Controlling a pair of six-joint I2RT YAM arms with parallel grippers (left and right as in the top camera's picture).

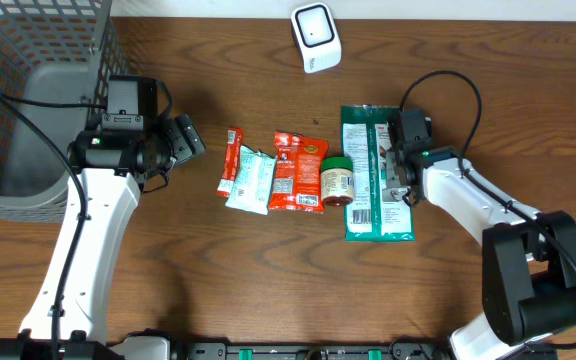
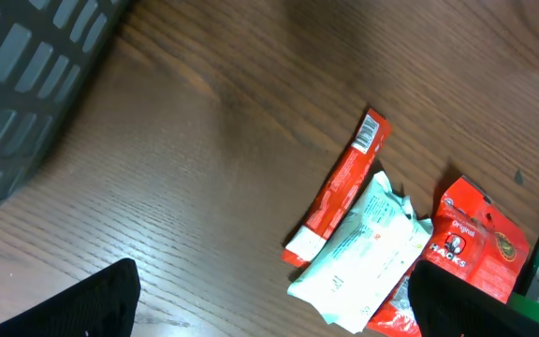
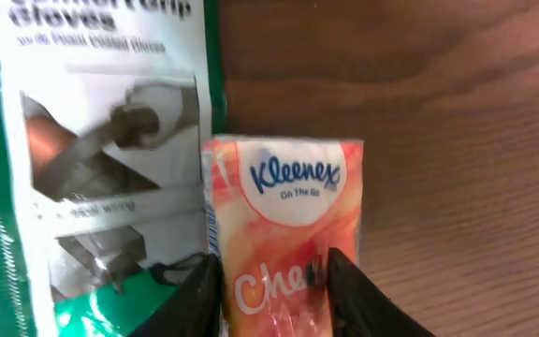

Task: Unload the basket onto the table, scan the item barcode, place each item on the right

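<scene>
Soft even light; Kleenex pack (image 3: 288, 215) sharp, green package (image 3: 92, 140) blurred.

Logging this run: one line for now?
left gripper open | right gripper astride Kleenex pack, grip unconfirmed | pack beside green glove packet | pack not at scanner

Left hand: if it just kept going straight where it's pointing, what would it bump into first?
Likely the thin red packet, nearest in the row ahead of the left hand, unless its tilt takes it into the bare table first; depth is unclear.
</scene>
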